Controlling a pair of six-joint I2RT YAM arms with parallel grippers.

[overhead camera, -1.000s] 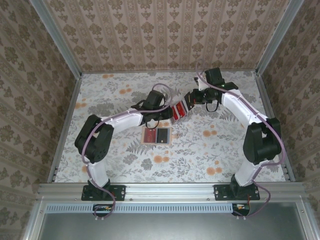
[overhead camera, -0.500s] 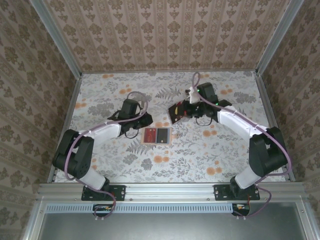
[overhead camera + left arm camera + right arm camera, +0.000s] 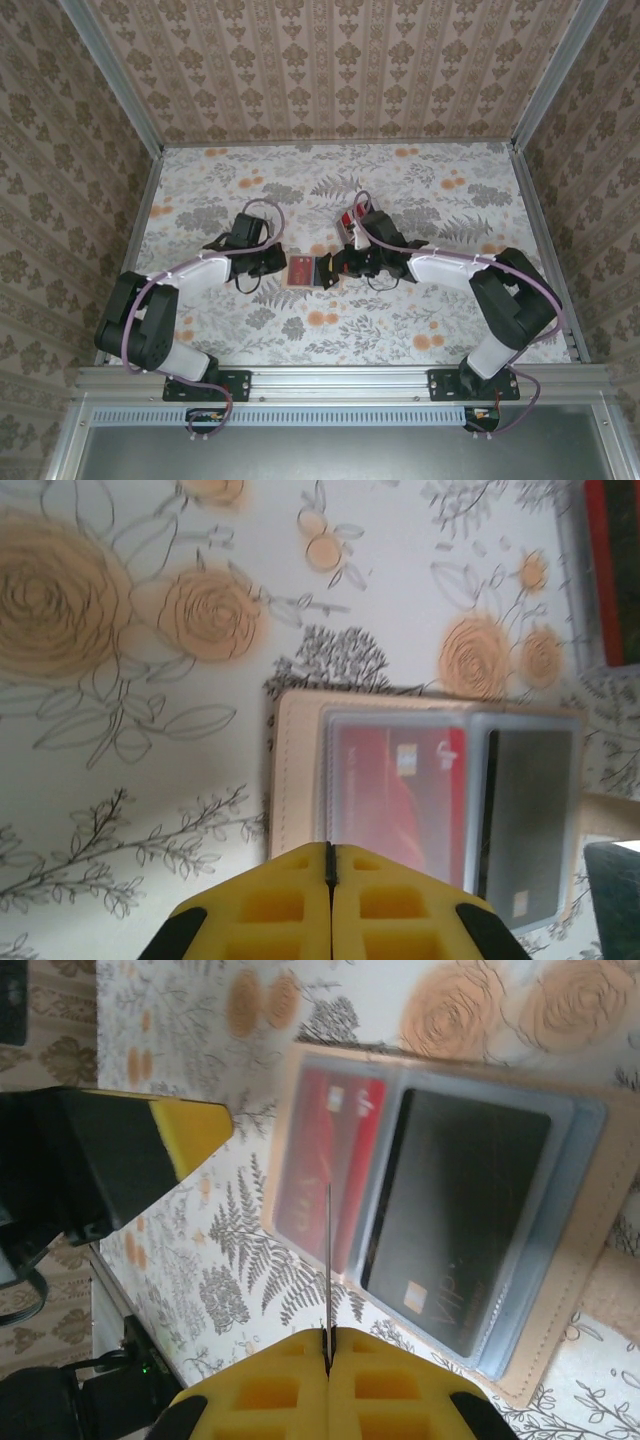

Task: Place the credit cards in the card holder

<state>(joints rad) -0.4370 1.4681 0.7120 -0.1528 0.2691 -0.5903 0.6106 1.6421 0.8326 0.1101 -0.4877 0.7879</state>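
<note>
A flat, tan, leather-like folding card holder [image 3: 600,1210] lies open on the flower-printed table [image 3: 120,780], directly ahead of the right hand [image 3: 328,1345] and just past its fingertips. Its clear sleeves hold a glossy red credit card [image 3: 325,1160] and, beside it, a black credit card [image 3: 455,1220]. The right hand is pressed together on what looks like another thin card [image 3: 328,1260]. That card is seen edge-on as a dark line rising from between the yellow pads, over the join of the two sleeves. The left hand [image 3: 331,855] is pressed together with nothing in it, its tips at the holder's border on the side by the red card.

The step in hand appears to be feeding the pinched card into a sleeve. To do it well, the right hand should tilt the card flatter, lead one corner into the sleeve mouth and slide slowly. The left hand could press down on the tan border so the holder does not skid.
</note>
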